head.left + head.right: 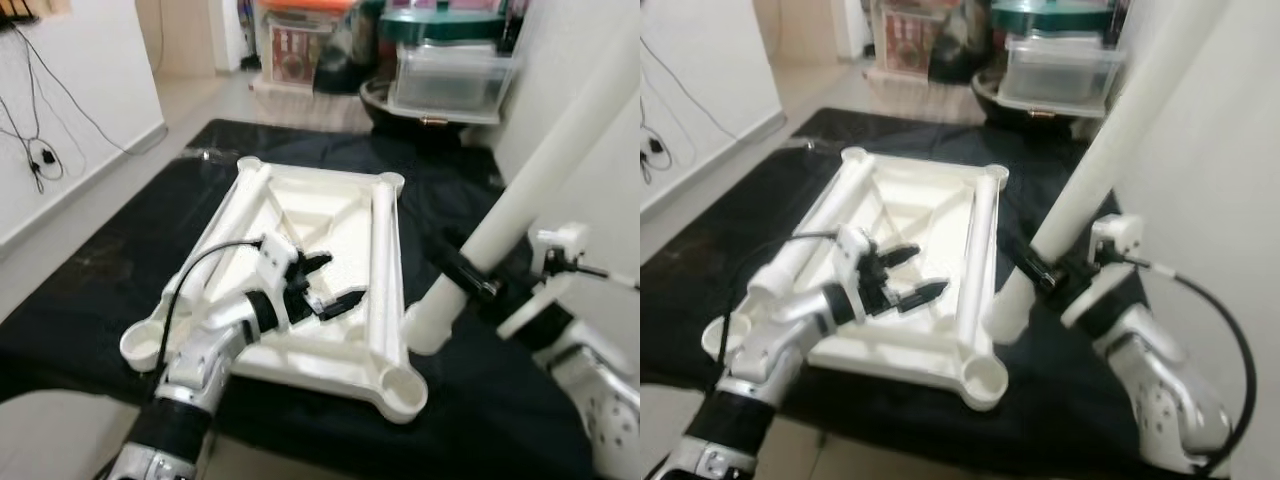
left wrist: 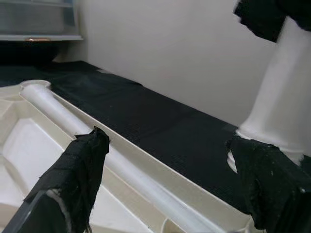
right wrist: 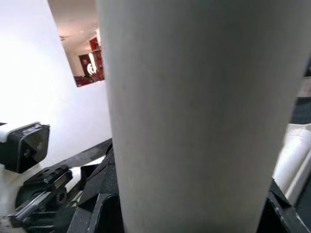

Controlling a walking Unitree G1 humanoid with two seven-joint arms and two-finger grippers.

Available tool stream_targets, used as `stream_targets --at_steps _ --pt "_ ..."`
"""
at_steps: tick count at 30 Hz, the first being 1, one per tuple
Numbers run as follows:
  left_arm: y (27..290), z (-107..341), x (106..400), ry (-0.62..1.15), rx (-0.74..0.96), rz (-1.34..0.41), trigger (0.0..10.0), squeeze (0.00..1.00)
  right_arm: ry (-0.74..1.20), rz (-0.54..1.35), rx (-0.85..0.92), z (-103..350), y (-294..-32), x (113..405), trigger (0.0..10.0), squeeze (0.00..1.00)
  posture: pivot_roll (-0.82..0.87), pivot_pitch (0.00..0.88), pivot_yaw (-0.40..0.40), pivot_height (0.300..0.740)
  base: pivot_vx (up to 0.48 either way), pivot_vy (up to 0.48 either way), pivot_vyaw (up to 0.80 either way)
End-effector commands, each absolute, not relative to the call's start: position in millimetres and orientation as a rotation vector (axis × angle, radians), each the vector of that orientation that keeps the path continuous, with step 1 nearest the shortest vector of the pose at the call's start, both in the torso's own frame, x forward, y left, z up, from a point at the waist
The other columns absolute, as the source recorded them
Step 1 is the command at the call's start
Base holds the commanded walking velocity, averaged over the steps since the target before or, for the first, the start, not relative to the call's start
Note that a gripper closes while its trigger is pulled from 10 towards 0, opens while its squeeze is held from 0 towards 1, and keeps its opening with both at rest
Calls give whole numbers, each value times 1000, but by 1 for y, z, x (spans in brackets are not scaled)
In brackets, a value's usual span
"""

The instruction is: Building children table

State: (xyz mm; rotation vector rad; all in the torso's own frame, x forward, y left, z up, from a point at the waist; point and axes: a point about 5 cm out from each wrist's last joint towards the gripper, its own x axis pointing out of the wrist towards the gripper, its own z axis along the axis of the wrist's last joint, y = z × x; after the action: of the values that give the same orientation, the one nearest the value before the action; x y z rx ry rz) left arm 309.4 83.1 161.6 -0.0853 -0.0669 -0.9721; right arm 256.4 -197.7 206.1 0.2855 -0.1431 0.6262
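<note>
We see the white plastic tabletop [image 1: 330,215] lying upside down on a black mat [image 1: 130,250], its ribbed underside up and a round leg socket at each corner; the near right socket [image 1: 398,388] faces up, unfilled. Our left gripper [image 1: 322,285] hovers over the near middle of the tabletop with its two black fingers spread apart and nothing between them; from the head views we cannot tell whether the fingertips touch the plastic beneath. Our right gripper [image 1: 1045,268] is clamped around a long white table leg [image 1: 1090,175], which slants up and to the right until the frame cuts off its upper end. The leg's wide lower end [image 1: 428,322] sits just right of the tabletop's right rail, near but not in the near right socket; whether it rests on the mat is hard to judge. In the right wrist view the leg [image 3: 194,116] blocks most of what lies behind it. At the far side stand clear storage boxes [image 1: 450,75], blurred and partly cut off.
</note>
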Motion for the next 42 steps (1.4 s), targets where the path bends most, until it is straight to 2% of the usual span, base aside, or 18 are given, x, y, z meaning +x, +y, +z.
stream_targets --at_steps 1,6,13,21,26,35,40,42 --pt "89 156 311 -35 -84 -942 10000 0 -167 635 281 209 -192 254 0 0 95 0 -90 740 0 0 0" --pt "90 154 313 -15 -84 -929 10000 0 -160 636 298 205 -187 251 0 0 94 0 -89 740 0 0 0" --pt "89 155 315 -20 -96 -921 10000 0 -154 625 332 200 -178 248 0 0 92 0 -87 740 0 479 0" --pt "91 153 313 -17 -82 -907 10000 0 -151 607 339 199 -178 246 0 0 92 0 -89 740 0 0 0" --pt "89 145 303 3 -44 -907 10000 0 -145 590 337 197 -179 243 0 0 90 0 -87 740 0 0 -731" --pt "93 136 292 -22 105 -839 10000 0 -136 583 259 199 -189 239 0 0 94 0 -81 740 0 0 0" --pt "107 139 291 -50 103 -692 10000 0 -127 585 225 201 -195 235 0 0 97 0 -71 740 0 0 0" --pt "124 140 283 -54 23 -500 10000 0 -121 595 202 203 -199 230 0 0 116 0 -76 740 0 0 0"
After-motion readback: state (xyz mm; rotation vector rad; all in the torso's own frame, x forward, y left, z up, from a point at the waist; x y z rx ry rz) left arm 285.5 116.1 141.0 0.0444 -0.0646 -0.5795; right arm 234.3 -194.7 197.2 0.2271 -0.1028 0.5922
